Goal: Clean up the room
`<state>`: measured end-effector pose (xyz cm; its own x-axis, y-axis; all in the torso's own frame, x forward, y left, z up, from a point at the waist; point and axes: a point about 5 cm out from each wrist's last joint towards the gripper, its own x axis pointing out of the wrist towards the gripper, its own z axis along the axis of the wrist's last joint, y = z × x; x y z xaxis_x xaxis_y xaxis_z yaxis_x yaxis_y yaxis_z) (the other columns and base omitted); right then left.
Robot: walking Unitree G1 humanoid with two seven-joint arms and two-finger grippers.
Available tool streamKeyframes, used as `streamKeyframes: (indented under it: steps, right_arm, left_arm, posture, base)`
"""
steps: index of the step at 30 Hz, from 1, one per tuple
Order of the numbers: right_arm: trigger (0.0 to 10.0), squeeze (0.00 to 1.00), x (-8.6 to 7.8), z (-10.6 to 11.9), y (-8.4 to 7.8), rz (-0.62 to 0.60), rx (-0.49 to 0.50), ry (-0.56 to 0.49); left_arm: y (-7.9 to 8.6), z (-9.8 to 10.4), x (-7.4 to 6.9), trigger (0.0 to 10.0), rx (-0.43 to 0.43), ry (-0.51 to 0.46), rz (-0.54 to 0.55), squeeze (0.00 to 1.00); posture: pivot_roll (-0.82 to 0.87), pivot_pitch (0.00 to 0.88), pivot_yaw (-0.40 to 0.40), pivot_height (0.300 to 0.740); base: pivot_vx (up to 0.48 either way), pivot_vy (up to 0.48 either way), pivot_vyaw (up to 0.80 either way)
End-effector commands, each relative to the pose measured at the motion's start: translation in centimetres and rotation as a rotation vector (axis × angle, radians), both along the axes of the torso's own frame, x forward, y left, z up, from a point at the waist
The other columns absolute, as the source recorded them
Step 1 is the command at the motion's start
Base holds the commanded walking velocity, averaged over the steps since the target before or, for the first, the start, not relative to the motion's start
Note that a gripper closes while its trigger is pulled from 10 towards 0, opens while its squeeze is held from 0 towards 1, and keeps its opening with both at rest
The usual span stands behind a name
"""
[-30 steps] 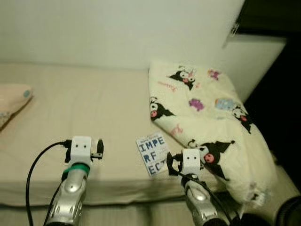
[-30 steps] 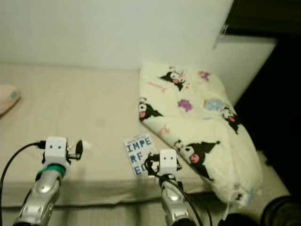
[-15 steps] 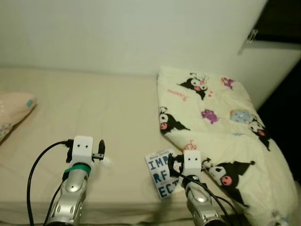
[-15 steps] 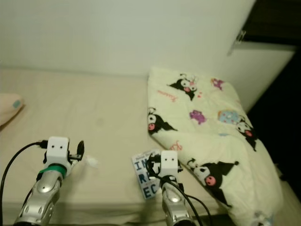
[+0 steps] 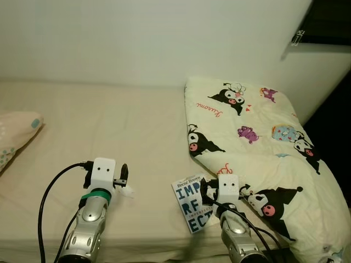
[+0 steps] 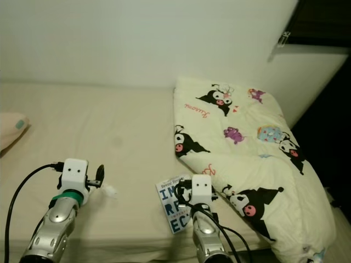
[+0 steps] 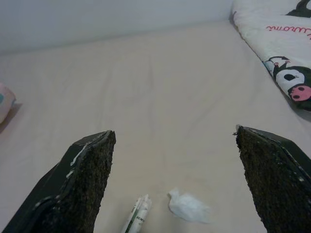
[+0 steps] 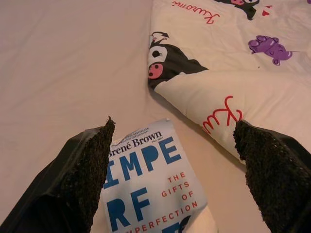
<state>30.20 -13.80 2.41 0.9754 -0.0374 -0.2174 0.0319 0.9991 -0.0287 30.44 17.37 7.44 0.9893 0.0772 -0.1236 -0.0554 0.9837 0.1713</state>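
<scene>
I'm holding both arms forward over the bed [image 5: 82, 126], left pincer [image 7: 177, 182] gaping above a crumpled tissue [image 7: 188, 207], right pincer [image 8: 175, 182] gaping over the book [image 8: 150, 187]. The book's lower edge is running out of frame in my right wrist view.

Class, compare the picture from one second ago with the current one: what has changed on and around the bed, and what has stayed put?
The head camera moved in over the bed, so the whole scene shifted. Both hands advanced: the left hand now hangs open over a crumpled tissue and a small tube, and the right hand hangs open over the book. Nothing was grasped. Book, quilt and pillow lie as before.
</scene>
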Motion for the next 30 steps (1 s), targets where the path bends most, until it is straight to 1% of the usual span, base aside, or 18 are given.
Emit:
streamKeyframes:
  steps: [1,6,11,13,15,20,23,27,30]
  right_arm:
    - [10.0,0.00,-0.44,-0.69,-0.34,-0.018,-0.007,0.037]
    - [10.0,0.00,-0.50,-0.76,-0.39,-0.023,-0.017,0.041]
    - [10.0,0.00,-0.56,-0.83,-0.63,-0.022,-0.031,0.043]
    - [10.0,0.00,-0.63,-0.89,-0.76,-0.021,-0.040,0.044]
    - [10.0,0.00,-0.63,-0.89,-0.82,-0.022,-0.046,0.044]
    - [10.0,0.00,-0.54,-0.82,-0.78,-0.023,-0.048,0.044]
    - [10.0,0.00,-0.46,-0.74,-0.83,-0.026,-0.046,0.042]
    - [10.0,0.00,-0.43,-0.69,-0.80,-0.027,-0.040,0.041]
    - [10.0,0.00,-0.33,-0.69,-0.84,-0.009,-0.066,0.049]
  left_arm:
    - [-0.05,-0.64,-0.13,10.0,0.008,0.033,0.000,0.00]
    - [-0.25,-0.62,-0.02,10.0,0.013,0.031,-0.010,0.00]
    - [-0.41,-0.53,0.05,10.0,0.039,0.022,-0.023,0.00]
    - [-0.72,-0.51,-0.02,10.0,0.049,0.015,-0.057,0.00]
    - [-0.91,-0.53,-0.06,10.0,0.052,0.014,-0.066,0.00]
    - [-0.80,-0.76,-0.11,10.0,0.038,0.025,-0.034,0.00]
    - [-0.57,-0.80,-0.10,10.0,0.008,0.023,-0.004,0.00]
    - [-0.44,-0.57,0.04,10.0,0.007,0.013,-0.010,0.00]
    - [-0.36,-0.56,0.11,10.0,0.010,0.013,-0.010,0.00]
  posture:
    - [0.03,0.000,0.027,0.740]
    - [0.03,0.000,0.030,0.740]
    - [0.03,0.000,0.026,0.740]
    - [0.02,0.000,0.024,0.740]
    - [0.02,0.000,0.021,0.740]
    - [0.02,0.000,0.020,0.740]
    - [0.02,0.000,0.016,0.740]
    - [0.01,0.000,0.013,0.740]
    - [0.02,0.000,0.007,0.740]
  base:
    - [0.000,0.000,0.00]
    - [0.000,0.000,0.00]
    - [0.000,0.000,0.00]
    - [0.000,-0.480,0.00]
    - [0.000,-0.480,0.00]
    - [0.000,-0.480,0.00]
    - [0.000,0.000,0.00]
    - [0.000,0.000,0.00]
    - [0.000,0.000,0.00]
